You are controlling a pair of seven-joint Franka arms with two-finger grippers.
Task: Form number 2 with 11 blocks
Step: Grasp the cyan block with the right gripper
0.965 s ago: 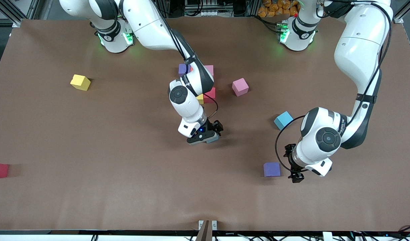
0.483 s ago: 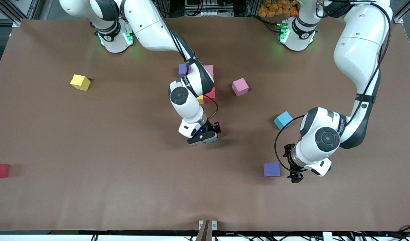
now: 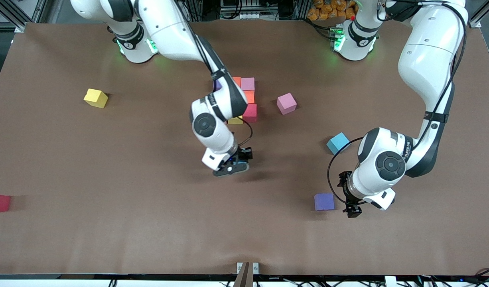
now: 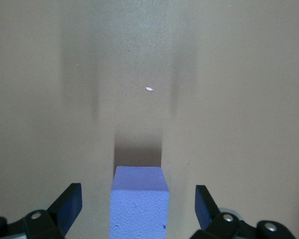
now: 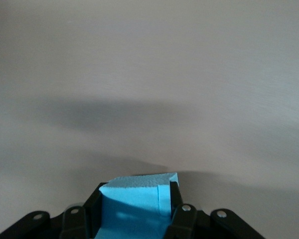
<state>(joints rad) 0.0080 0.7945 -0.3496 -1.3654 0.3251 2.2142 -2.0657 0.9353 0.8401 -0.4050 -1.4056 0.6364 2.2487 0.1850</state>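
The right pincer (image 5: 134, 211), over the middle of the surface (image 3: 109, 223), pinches a light blue block (image 5: 134, 199). The left pincer (image 4: 138, 209) is spread wide above a purple block (image 4: 139, 199) toward the left arm's end. Other blocks (image 3: 248, 97) cluster near the middle, toward the edge by the arms' bases.

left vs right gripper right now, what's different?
The left gripper is open, its fingers apart above the small purple foam cube; the right gripper is shut on a small light blue foam cube. The left one hovers high by the purple cube on the brown table, toward the left arm's end; the right one is over mid-table. Both point down.
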